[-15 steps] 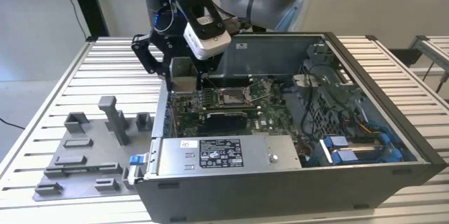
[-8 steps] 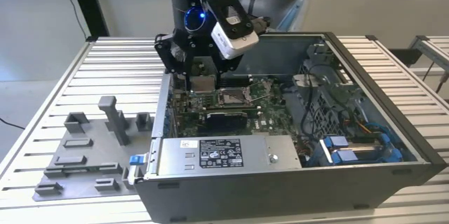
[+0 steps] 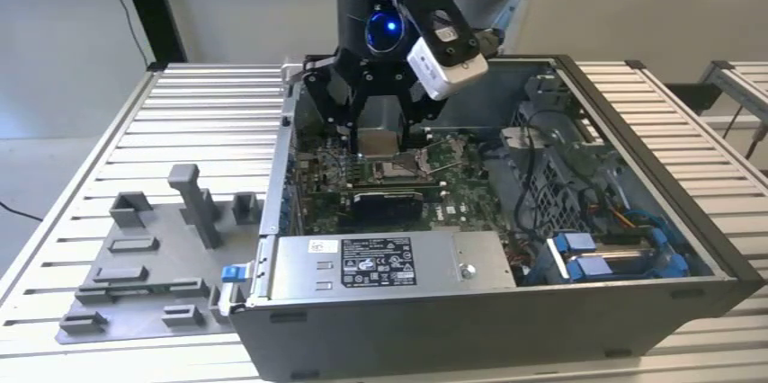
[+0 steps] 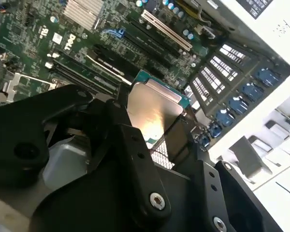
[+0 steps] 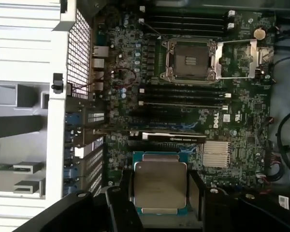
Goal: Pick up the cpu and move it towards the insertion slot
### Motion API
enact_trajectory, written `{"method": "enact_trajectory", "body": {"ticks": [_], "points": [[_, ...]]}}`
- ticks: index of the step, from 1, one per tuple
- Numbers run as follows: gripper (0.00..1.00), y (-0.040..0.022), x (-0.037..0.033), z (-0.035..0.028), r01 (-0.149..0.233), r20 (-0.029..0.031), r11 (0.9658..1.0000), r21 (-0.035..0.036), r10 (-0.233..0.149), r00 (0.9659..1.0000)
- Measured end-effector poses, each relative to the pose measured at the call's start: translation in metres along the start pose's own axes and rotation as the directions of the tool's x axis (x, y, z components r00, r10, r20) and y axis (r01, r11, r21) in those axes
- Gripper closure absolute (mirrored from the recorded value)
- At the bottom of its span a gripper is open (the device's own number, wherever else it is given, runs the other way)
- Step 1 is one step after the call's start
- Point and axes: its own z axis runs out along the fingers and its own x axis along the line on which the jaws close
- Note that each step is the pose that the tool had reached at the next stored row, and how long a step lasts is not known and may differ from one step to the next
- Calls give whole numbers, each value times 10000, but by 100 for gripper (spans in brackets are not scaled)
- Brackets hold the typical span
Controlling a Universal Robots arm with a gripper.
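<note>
We see the end effector (image 5: pixel 160 193) clamped on the cpu (image 5: pixel 160 184) (silvery top up), above the motherboard (image 5: pixel 241 125), apart from the insertion slot (image 5: pixel 191 60).

The cpu (image 5: pixel 160 186) has a dull silver-tan metal top with a teal-green rim; in the second wrist view (image 4: pixel 152 108) the top catches a bright pale glare. The hand (image 3: pixel 374 136) is black, as are its fingers (image 4: pixel 137 164), dotted with silver screws. The slot (image 5: pixel 190 60) has a silvery metal frame around a dark centre with a tan square patch. The board (image 5: pixel 241 130) is dark green, speckled with small silver and black parts. The case (image 3: pixel 480 329) is dark grey, with a silver box (image 3: pixel 390 264) carrying a black-and-white label. The surface (image 3: pixel 72 149) is pale grey with ribbed stripes. The fixture blocks (image 3: pixel 156 248) are mid grey.
</note>
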Motion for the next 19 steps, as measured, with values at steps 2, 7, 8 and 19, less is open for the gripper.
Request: {"method": "enact_trajectory", "body": {"ticks": [2, 7, 8, 19], "points": [[100, -2, -78, 0, -1, 0, 10000, 0, 1, 10000], [100, -9, -270, 0, 0, 0, 10000, 0, 0, 10000], [100, -10, -305, 0, 0, 0, 10000, 0, 0, 10000], [100, -17, -535, 0, -1, 0, 10000, 1, 1, 10000]]}}
